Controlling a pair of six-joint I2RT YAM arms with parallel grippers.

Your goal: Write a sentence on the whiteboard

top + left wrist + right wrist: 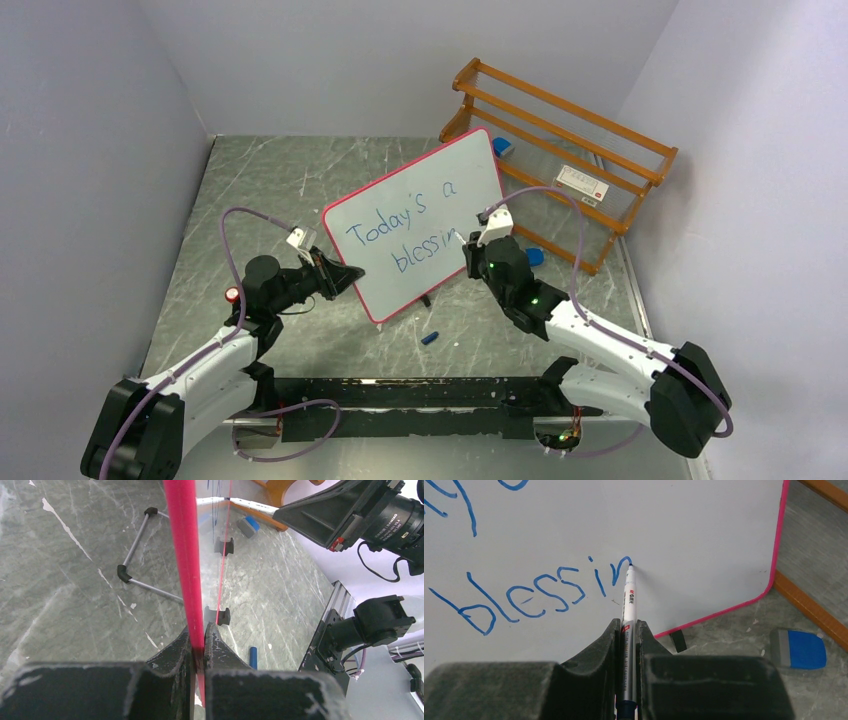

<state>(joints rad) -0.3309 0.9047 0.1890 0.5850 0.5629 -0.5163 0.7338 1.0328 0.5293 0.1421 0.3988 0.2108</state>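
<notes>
The right gripper pinches the marker, tip touching the whiteboard where the sentence stops, bare board toward its right edge; the left gripper clamps its rim.

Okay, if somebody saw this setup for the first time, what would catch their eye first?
The whiteboard stands tilted mid-table, its blue sentence reading "Today's a blessin" so far. The right gripper holds a marker with its tip on the board just after the n, while the left gripper clamps the board's pink rim. An orange rack stands at the far right.
</notes>
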